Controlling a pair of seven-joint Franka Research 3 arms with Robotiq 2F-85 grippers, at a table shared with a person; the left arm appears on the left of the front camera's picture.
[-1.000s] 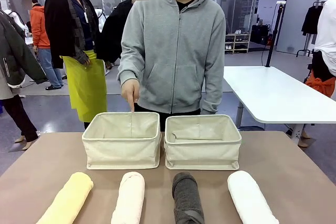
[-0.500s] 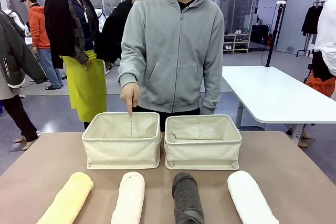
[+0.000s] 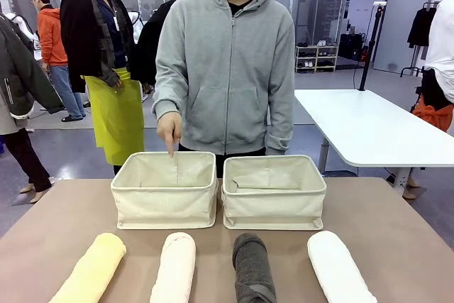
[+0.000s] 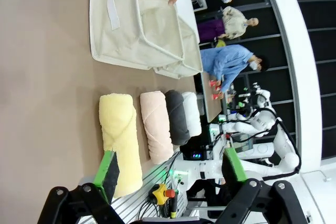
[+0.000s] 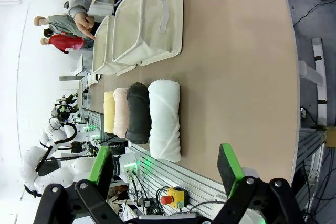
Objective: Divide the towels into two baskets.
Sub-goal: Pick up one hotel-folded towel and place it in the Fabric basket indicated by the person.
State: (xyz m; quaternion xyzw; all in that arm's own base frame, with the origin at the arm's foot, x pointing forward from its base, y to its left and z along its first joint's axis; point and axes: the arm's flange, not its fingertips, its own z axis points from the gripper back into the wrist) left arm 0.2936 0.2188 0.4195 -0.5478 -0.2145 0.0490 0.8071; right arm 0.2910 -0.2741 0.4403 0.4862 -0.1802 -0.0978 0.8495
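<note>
Four rolled towels lie in a row along the near edge of the table: a pale yellow towel (image 3: 91,271) (image 4: 122,142), a cream towel (image 3: 174,267) (image 4: 157,131), a dark grey towel (image 3: 252,267) (image 5: 137,112) and a white towel (image 3: 338,267) (image 5: 165,118). Behind them stand two beige canvas baskets side by side, the left basket (image 3: 164,189) (image 4: 134,24) and the right basket (image 3: 274,191) (image 5: 152,22). Both look empty. A person's hand (image 3: 169,130) points a finger down at the left basket's far rim. My left gripper (image 4: 169,169) and my right gripper (image 5: 165,165) hang open above the near edge, holding nothing.
A person in a grey hoodie (image 3: 225,69) stands at the far side, right behind the baskets. The brown table (image 3: 397,232) has bare room on both sides of the baskets. A white table (image 3: 369,125) stands off to the back right.
The person has shifted a little to the left, and the pointing hand is still at the left basket's far rim. Towels, baskets and right gripper have not moved; the left gripper has begun to move.
</note>
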